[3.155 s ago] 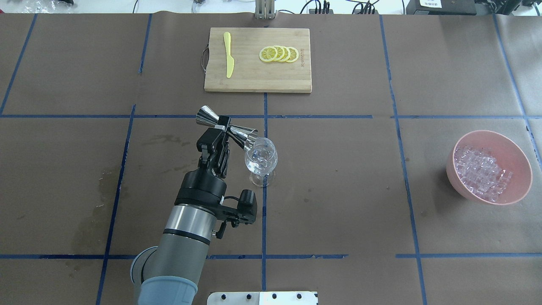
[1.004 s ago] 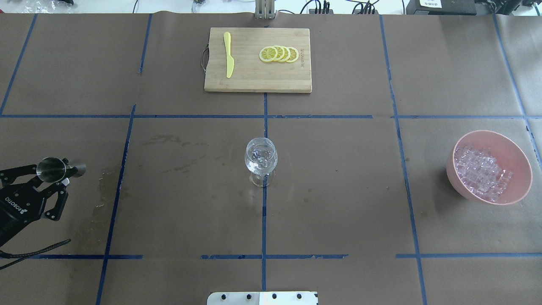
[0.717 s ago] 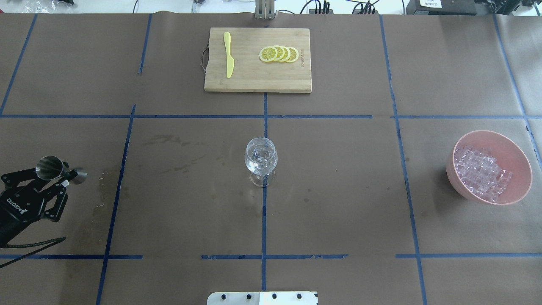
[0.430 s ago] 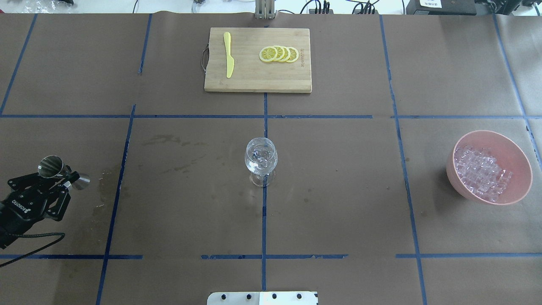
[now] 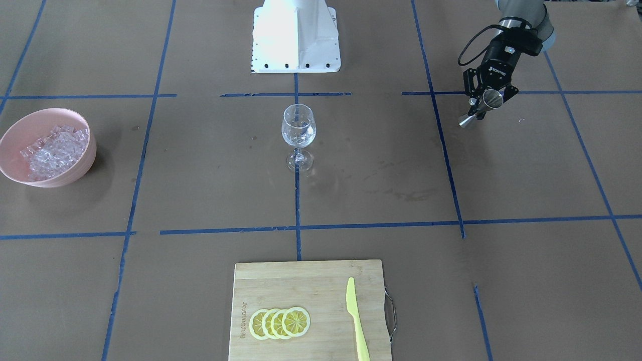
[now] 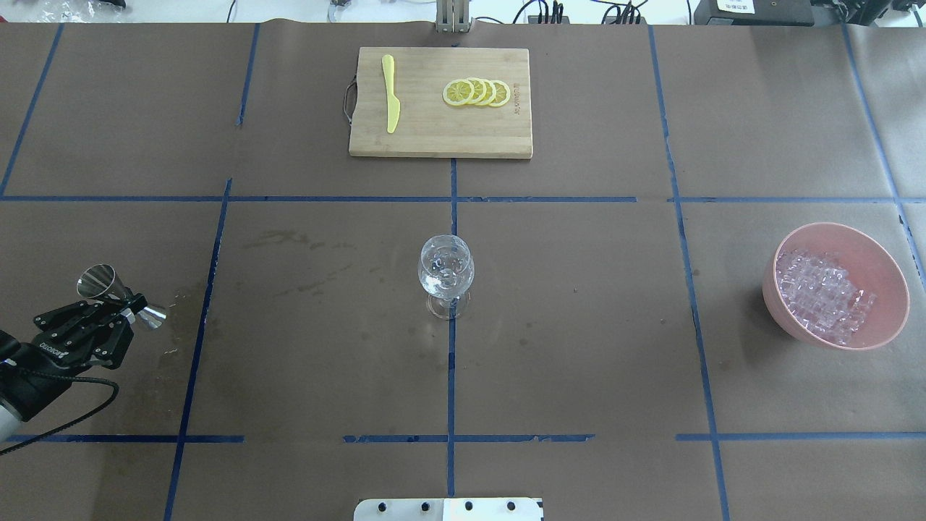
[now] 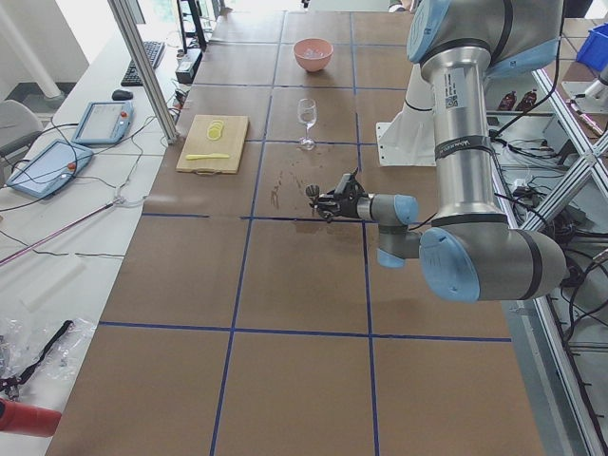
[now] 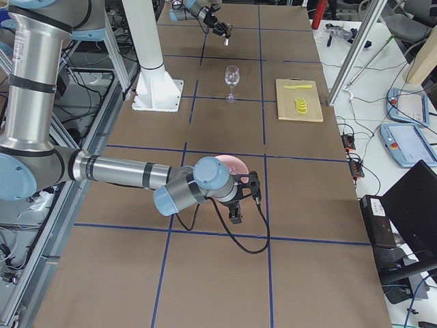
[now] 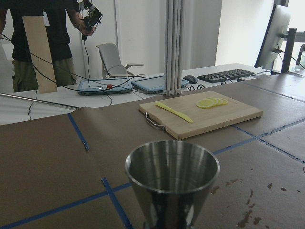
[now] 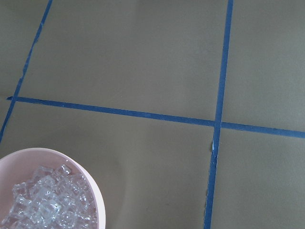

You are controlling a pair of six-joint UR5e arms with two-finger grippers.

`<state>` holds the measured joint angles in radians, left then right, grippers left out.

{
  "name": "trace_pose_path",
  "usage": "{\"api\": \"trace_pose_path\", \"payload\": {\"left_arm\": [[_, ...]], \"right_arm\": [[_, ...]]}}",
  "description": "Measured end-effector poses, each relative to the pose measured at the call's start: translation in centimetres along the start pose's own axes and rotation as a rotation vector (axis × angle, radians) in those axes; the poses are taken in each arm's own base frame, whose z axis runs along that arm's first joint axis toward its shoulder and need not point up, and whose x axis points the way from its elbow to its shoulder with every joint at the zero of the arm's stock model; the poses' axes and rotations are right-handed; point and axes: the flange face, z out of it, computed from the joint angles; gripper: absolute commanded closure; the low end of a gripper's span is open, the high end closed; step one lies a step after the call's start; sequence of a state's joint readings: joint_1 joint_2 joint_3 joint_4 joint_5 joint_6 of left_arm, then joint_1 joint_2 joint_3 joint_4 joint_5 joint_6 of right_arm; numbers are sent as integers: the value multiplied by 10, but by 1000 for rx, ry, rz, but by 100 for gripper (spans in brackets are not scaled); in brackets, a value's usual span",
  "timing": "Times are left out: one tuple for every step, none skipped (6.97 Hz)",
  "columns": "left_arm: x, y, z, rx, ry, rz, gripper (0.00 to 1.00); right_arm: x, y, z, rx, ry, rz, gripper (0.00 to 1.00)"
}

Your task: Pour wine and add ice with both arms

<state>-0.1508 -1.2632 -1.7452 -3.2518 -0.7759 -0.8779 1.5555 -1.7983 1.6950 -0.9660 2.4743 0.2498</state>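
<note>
Two stages to this job; the first looks done, the second not begun.

- Wine glass [image 6: 445,271]: upright at the centre of the worktop [image 6: 579,362], with clear contents in its bowl. I cannot tell whether any cubes are among them.
- Jigger [image 6: 100,281]: steel, double-ended, pinched at its waist by the left fingers [image 6: 108,312]. It is held tilted above the worktop's left end, well apart from the glass. In the left wrist view its upper cup looks empty.
- Ice [image 6: 821,293]: heaped in the pink bowl [image 6: 893,289] at the right end, well apart from the glass. The heap looks undisturbed.
- Right arm [image 8: 123,171]: its wrist hangs near the bowl, and its camera catches the bowl's edge at lower left. Only the side view shows its fingers, and they are spread.
- Cutting board [image 6: 434,137]: at the far side, with lemon slices [image 6: 477,92] and a yellow knife [image 6: 391,94]. It is not part of this job.

Left to do, as I judge it: set the jigger down, then take ice from the bowl to the glass.
</note>
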Motion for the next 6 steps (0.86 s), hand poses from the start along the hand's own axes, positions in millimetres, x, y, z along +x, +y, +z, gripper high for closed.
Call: {"api": "trace_pose_path", "payload": {"left_arm": [[-3, 5, 4, 3, -22, -37, 100], [-6, 13, 12, 29, -52, -48, 100], [-7, 23, 23, 58, -81, -48, 100], [-7, 32, 31, 78, -102, -43, 100], [-8, 38, 36, 85, -113, -35, 100], [-10, 42, 38, 84, -121, -21, 100]], "right_arm": [[0, 0, 0, 1, 0, -1, 0], [-1, 0, 0, 1, 0, -1, 0], [-1, -1, 0, 2, 0, -1, 0], [-1, -1, -1, 2, 0, -1, 0], [-1, -1, -1, 2, -1, -1, 0], [-1, -1, -1, 2, -1, 0, 0]]}}
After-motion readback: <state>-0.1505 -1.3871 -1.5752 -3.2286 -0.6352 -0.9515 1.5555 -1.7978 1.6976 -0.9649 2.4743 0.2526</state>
